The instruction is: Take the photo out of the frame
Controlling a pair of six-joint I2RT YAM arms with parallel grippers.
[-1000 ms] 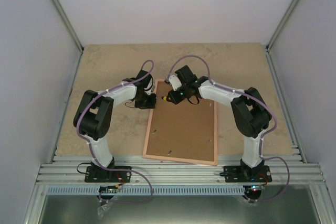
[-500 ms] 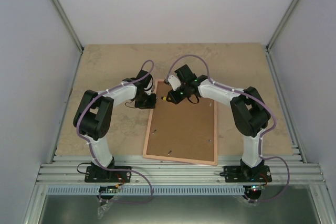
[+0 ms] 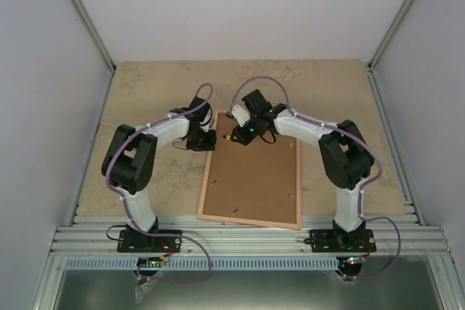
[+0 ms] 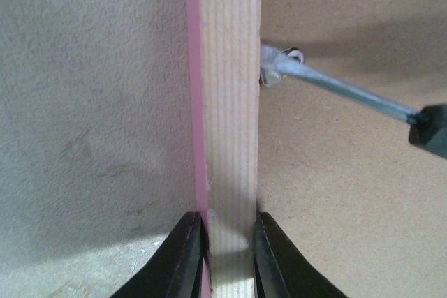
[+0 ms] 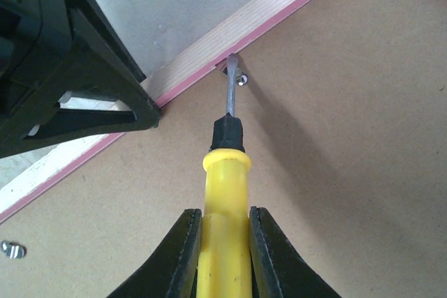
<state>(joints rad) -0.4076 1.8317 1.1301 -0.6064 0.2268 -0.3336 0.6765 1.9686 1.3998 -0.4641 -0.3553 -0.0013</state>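
Observation:
The frame (image 3: 251, 219) lies face down on the table, tan wood rails around a brown backing board (image 3: 254, 176). The photo is hidden under the board. My left gripper (image 3: 211, 138) is shut on the frame's left rail (image 4: 230, 102) near its far corner. My right gripper (image 3: 240, 134) is shut on a yellow-handled screwdriver (image 5: 223, 228). The screwdriver's metal tip (image 5: 231, 68) rests at a small metal clip (image 5: 242, 79) at the inner edge of the left rail. The same tip and clip (image 4: 279, 71) show in the left wrist view.
Another small metal clip (image 5: 10, 248) sits on the board by the rail. More clips show near the frame's right rail (image 3: 289, 195) and near rail (image 3: 234, 210). The tan table (image 3: 152, 92) runs to walls on three sides, with metal rails (image 3: 247, 237) at the near edge.

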